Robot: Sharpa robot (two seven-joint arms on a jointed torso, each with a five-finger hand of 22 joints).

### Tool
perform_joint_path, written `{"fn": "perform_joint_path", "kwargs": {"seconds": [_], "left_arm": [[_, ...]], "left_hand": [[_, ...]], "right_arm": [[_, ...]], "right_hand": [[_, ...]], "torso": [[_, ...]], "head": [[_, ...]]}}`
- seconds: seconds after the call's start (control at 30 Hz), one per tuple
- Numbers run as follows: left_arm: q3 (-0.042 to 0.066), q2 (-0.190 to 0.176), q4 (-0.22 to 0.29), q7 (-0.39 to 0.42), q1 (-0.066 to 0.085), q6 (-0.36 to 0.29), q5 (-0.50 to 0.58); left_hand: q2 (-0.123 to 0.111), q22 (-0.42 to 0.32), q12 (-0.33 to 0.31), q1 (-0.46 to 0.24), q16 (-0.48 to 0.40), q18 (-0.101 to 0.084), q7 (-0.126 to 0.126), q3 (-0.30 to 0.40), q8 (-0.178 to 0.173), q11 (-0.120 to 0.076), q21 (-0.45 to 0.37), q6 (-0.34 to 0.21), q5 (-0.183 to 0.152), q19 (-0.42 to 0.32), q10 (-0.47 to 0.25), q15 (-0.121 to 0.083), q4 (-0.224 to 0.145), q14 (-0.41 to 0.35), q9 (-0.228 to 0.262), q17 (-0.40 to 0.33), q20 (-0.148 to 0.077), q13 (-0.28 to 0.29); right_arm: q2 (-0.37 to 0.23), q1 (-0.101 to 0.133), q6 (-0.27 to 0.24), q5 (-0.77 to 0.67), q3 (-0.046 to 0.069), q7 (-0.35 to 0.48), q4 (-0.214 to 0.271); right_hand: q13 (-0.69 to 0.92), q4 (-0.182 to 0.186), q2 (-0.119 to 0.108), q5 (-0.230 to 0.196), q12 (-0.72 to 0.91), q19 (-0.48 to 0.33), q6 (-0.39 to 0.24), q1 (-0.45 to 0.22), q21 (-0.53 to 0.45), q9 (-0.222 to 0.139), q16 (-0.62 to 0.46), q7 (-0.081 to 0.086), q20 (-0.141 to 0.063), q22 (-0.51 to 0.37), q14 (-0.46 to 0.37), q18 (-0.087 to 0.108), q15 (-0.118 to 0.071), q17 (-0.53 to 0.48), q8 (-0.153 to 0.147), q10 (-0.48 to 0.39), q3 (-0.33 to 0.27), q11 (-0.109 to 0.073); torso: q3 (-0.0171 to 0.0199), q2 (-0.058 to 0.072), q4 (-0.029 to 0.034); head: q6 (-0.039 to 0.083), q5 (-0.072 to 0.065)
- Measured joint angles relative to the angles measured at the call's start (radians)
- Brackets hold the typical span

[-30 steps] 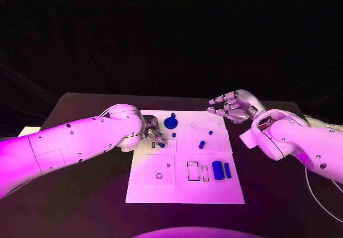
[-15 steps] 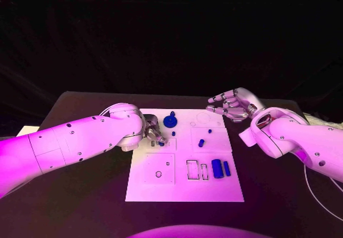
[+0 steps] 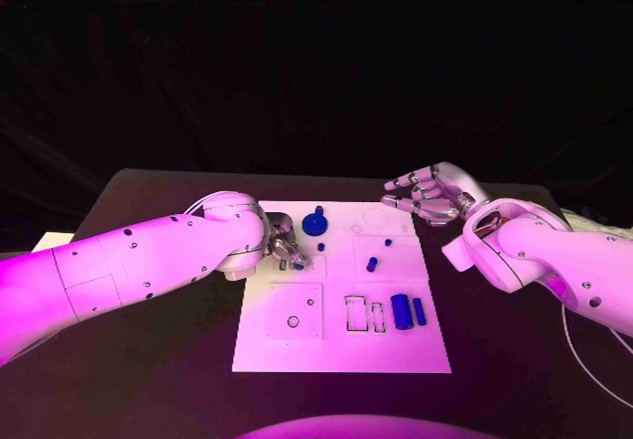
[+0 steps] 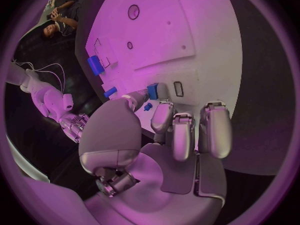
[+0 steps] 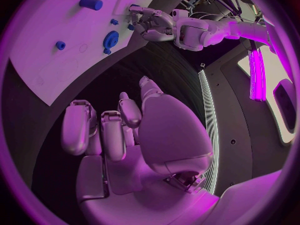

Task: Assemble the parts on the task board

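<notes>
The white task board [image 3: 340, 343] lies flat in the middle of the black worktop [image 3: 158, 366], its long axis running away from the robot. The left robot hand [image 3: 283, 245] is low over the board's left edge, in its far half, with fingers curled down; in the left wrist view its thumb and a fingertip [image 4: 139, 98] pinch a small blue peg [image 4: 152, 91] just over the board, beside a small rectangular slot [image 4: 179, 88]. The peg's long axis cannot be told. The right robot hand [image 3: 430, 197] hovers above the worktop off the board's far right corner, apart from the board, fingers loosely bent and separated with nothing between them. Near the far edge of the board stands a round blue gear [image 3: 316, 223] with a small blue piece at its far rim. Close beside it is a small blue pin [image 3: 322, 247], and to the right a second tiny pin [image 3: 388, 243] and a short blue peg [image 3: 372, 266] lying slightly tilted. Nearer the robot on the right side, a thick blue block [image 3: 401, 312] and a thinner blue bar [image 3: 420, 312] lie side by side, both long axes running along the board's length, next to two open rectangular slots [image 3: 356, 314].
</notes>
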Motion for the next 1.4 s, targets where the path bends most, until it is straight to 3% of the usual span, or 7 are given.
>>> {"fn": "perform_joint_path", "kwargs": {"seconds": [0.37, 0.67, 0.83, 0.97, 1.13, 1.3, 1.4], "left_arm": [[0.0, 0.016, -0.027, -0.001, 0.001, 0.009, 0.001], [0.0, 0.02, -0.039, -0.001, 0.002, 0.013, 0.003], [0.001, 0.016, -0.038, -0.001, 0.002, 0.012, 0.004], [0.014, 0.008, -0.03, -0.001, 0.002, 0.007, 0.008], [0.037, -0.004, -0.018, -0.001, 0.003, -0.008, 0.017], [0.066, -0.02, -0.01, 0.003, 0.022, -0.022, 0.037], [0.077, -0.025, -0.02, 0.006, 0.04, -0.016, 0.059]], "left_hand": [[0.0, 0.0, 0.005, -0.039, 0.0, 0.0, -0.004, -0.057, 0.0, -0.002, 0.0, 0.017, 0.0, 0.0, 0.005, -0.004, 0.037, 0.004, 0.0, 0.0, 0.0, 0.006], [0.014, 0.0, 0.005, -0.09, 0.0, 0.0, -0.002, -0.229, 0.001, -0.002, 0.0, 0.023, -0.006, 0.0, 0.01, -0.003, 0.099, 0.003, 0.009, 0.0, 0.0, 0.013], [0.027, 0.0, 0.005, -0.103, 0.0, 0.0, -0.006, -0.304, 0.0, -0.003, 0.0, 0.026, -0.008, 0.0, 0.011, -0.005, 0.108, 0.002, 0.012, 0.0, 0.0, 0.015], [0.042, 0.0, 0.005, -0.105, 0.0, 0.0, -0.006, -0.356, 0.0, -0.003, 0.0, 0.026, -0.037, 0.0, 0.011, -0.007, 0.11, 0.0, 0.016, 0.0, 0.0, 0.015], [0.056, 0.0, 0.005, -0.102, 0.0, 0.0, -0.006, -0.407, 0.0, -0.003, 0.0, 0.026, -0.065, 0.0, 0.011, -0.007, 0.112, 0.0, 0.018, 0.0, 0.0, 0.014], [0.071, 0.0, -0.012, -0.087, 0.0, 0.0, -0.005, -0.436, 0.0, -0.001, -0.016, 0.025, -0.069, 0.0, 0.008, -0.007, 0.11, 0.0, 0.019, 0.0, 0.0, -0.008], [0.091, 0.0, -0.067, -0.059, 0.0, 0.0, 0.011, -0.461, -0.023, 0.009, -0.051, -0.016, -0.069, 0.0, -0.036, -0.007, 0.107, 0.0, 0.017, 0.0, 0.0, -0.066]], "right_arm": [[0.0, 0.0, 0.002, 0.003, 0.0, 0.0, 0.001], [-0.001, 0.0, 0.003, 0.005, 0.0, 0.0, 0.001], [-0.002, 0.0, 0.004, 0.006, 0.0, 0.0, 0.0], [-0.002, 0.0, 0.004, 0.007, 0.0, 0.0, 0.0], [-0.002, 0.0, 0.005, 0.007, 0.0, 0.0, -0.002], [0.0, 0.0, 0.005, 0.008, 0.0, 0.001, -0.005], [0.001, 0.0, 0.006, 0.009, 0.0, 0.001, -0.008]], "right_hand": [[-0.008, 0.005, 0.0, 0.003, -0.011, -0.01, 0.0, 0.0, -0.007, 0.0, -0.004, 0.0, 0.002, -0.016, 0.0, 0.0, 0.0, 0.0, 0.0, -0.006, -0.005, 0.001], [-0.013, 0.005, 0.0, 0.007, -0.016, -0.014, 0.0, 0.0, -0.014, 0.0, -0.008, 0.0, 0.0, -0.025, 0.0, 0.0, 0.0, 0.0, 0.0, -0.011, -0.011, 0.004], [-0.015, 0.005, 0.0, 0.007, -0.019, -0.018, 0.0, 0.0, -0.018, 0.0, -0.008, 0.0, 0.003, -0.031, 0.0, 0.0, 0.0, 0.0, 0.0, -0.011, -0.011, 0.004], [-0.015, 0.005, 0.0, 0.007, -0.019, -0.018, 0.0, 0.0, -0.018, 0.0, -0.008, 0.0, 0.003, -0.031, 0.0, 0.0, 0.0, 0.0, 0.0, -0.011, -0.011, 0.004], [-0.019, 0.008, 0.0, 0.007, -0.025, -0.021, 0.0, 0.0, -0.018, 0.0, -0.012, 0.0, 0.0, -0.036, 0.0, 0.0, 0.0, 0.0, 0.0, -0.014, -0.014, 0.0], [-0.021, 0.008, 0.0, 0.007, -0.025, -0.021, -0.003, 0.0, -0.024, 0.0, -0.012, 0.003, 0.0, -0.039, 0.0, 0.0, 0.0, 0.0, 0.0, -0.014, -0.014, 0.0], [-0.021, 0.008, 0.0, 0.007, -0.025, -0.021, -0.003, 0.0, -0.024, 0.0, -0.012, 0.003, 0.0, -0.039, 0.0, 0.0, 0.0, 0.0, 0.0, -0.014, -0.014, 0.0]], "torso": [[-0.0004, 0.001, -0.0005], [-0.0004, 0.0, -0.0005], [-0.0006, 0.0, -0.0008], [-0.0011, 0.0, -0.0006], [-0.0012, 0.0, 0.0], [-0.0012, 0.0, -0.0003], [-0.0012, 0.001, -0.0003]], "head": [[0.003, 0.001], [0.005, 0.002], [0.005, 0.0], [0.005, -0.002], [0.007, -0.002], [0.01, -0.002], [0.013, -0.002]]}}
